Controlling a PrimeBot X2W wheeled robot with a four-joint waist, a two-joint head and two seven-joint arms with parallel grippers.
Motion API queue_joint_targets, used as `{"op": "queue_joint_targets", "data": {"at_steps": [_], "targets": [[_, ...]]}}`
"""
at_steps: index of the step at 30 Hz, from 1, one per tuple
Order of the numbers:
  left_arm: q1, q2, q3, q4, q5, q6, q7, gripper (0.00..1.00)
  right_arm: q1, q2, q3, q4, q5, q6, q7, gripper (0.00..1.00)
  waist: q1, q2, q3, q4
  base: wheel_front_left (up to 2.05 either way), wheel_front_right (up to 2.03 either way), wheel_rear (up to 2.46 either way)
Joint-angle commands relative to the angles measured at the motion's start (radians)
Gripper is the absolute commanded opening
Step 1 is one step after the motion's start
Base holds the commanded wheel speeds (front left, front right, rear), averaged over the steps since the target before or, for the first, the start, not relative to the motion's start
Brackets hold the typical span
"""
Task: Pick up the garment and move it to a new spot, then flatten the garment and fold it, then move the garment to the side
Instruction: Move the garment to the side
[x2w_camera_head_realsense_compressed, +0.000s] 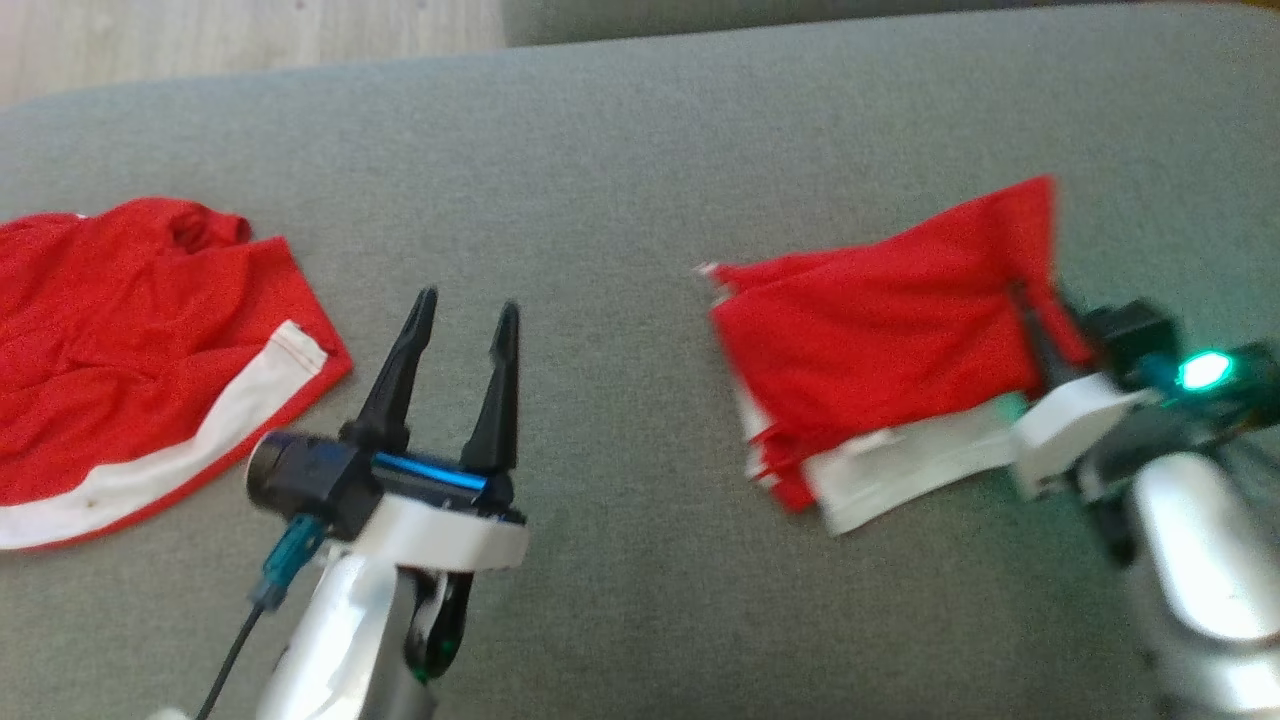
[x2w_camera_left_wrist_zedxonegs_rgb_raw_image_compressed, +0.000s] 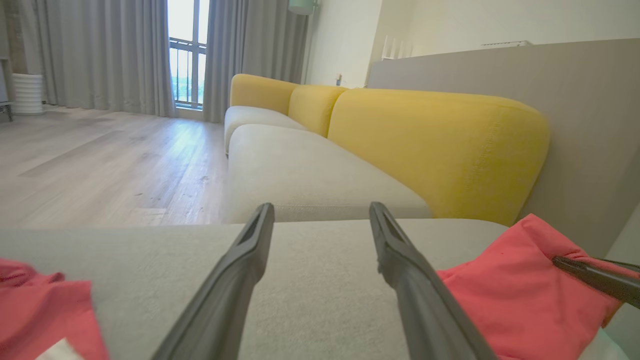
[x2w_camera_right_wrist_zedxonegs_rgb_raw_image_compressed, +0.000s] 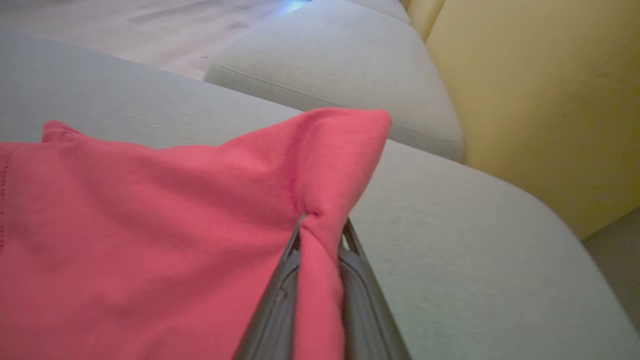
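1. Red, white-banded, a second garment lies far left on the grey sofa seat.
2. The left hand hovers spread, empty.
3. The folded garment rests right of centre; the right hand pinches its edge.

We have a wide bare stretch of grey sofa cushion, open from the centre up to twelve o'clock in the head view. At nine o'clock the spread red garment covers the surface. At three o'clock the folded red garment blocks the way, its corner pinched in the right gripper. The left gripper hovers at eight o'clock over bare cushion, fingers apart. In the left wrist view a yellow backrest walls off two o'clock.
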Motion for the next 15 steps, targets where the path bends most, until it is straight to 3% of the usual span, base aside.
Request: {"op": "queue_joint_targets", "data": {"at_steps": [1,5,6,12,15], "targets": [[-0.054,0.003,0.007,-0.039,-0.009,-0.005,-0.006,1.00,-0.046,-0.071,0.014,-0.031,0.008,0.007,0.003,0.00,0.0000,0.0000,0.025,-0.012,0.00,0.00,0.00],[-0.086,0.003,-0.021,-0.051,-0.016,-0.006,-0.006,1.00,-0.081,-0.196,-0.001,-0.006,0.042,0.007,0.000,0.00,0.0000,0.0000,0.062,-0.021,0.00,0.00,0.00],[-0.086,0.003,-0.021,-0.051,-0.016,-0.006,-0.006,1.00,-0.081,-0.196,-0.001,-0.006,0.042,0.007,0.000,0.00,0.0000,0.0000,0.062,-0.021,0.00,0.00,0.00],[-0.106,0.003,-0.028,-0.061,-0.015,-0.006,-0.006,1.00,-0.131,-0.352,-0.082,0.092,0.076,0.007,-0.033,0.00,0.0000,0.0000,0.112,-0.015,0.00,0.00,0.00],[-0.111,0.003,-0.022,-0.060,-0.013,-0.006,-0.006,1.00,-0.157,-0.391,-0.133,0.137,0.077,0.007,-0.057,0.00,0.0000,0.0000,0.131,-0.007,0.00,0.00,0.00]]}}
